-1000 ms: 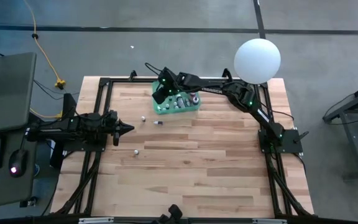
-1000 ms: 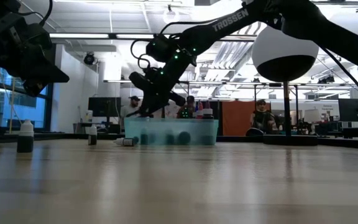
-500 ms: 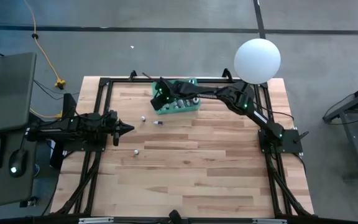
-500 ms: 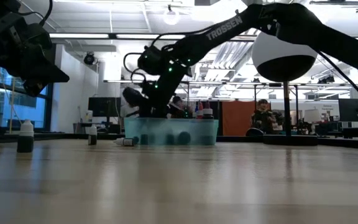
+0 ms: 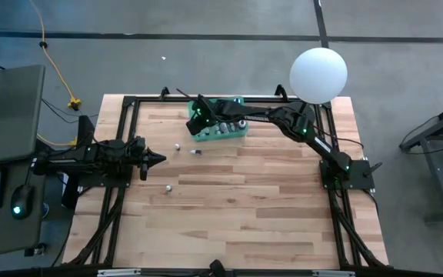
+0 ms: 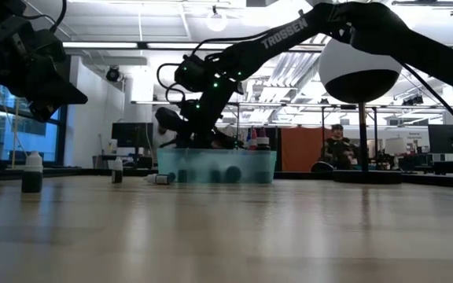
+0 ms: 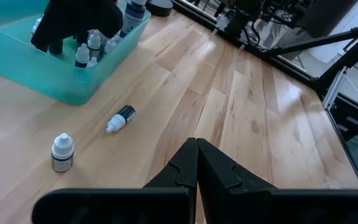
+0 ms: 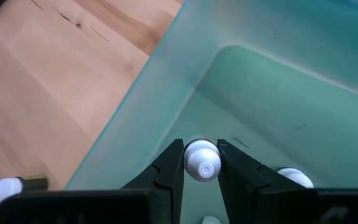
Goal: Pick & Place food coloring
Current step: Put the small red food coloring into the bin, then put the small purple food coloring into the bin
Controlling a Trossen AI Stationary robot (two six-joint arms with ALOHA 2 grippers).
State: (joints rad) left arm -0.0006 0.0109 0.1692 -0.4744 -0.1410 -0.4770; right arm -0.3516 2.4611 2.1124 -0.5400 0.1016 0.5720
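- Food coloring bottle [image 8: 202, 160], white-capped, sits between my right gripper's [image 5: 198, 115] fingers [image 8: 166, 168], which have yet to close on it.
- My right arm reaches across from the right side of the table [image 5: 268, 208], and that gripper hangs over the left end of the green tray [image 5: 233, 134], at the far middle of the table.
- Down past that bottle I look into the tray's translucent corner; another white cap [image 8: 294, 177] lies just beside it inside.
- More small bottles [image 7: 87, 53] stand in the tray.
- Three bottles are out on the wood: one standing [image 5: 177, 145] and one lying on its side [image 5: 195, 151], both near the tray's left near corner, and a third [image 5: 168, 187] well apart, nearer the middle.
- My left gripper [image 5: 158, 159] waits at the left side, its jaws clenched tip to tip on nothing, pointing toward the table's middle.
- A white globe lamp [image 5: 318, 74] is by the far right corner.
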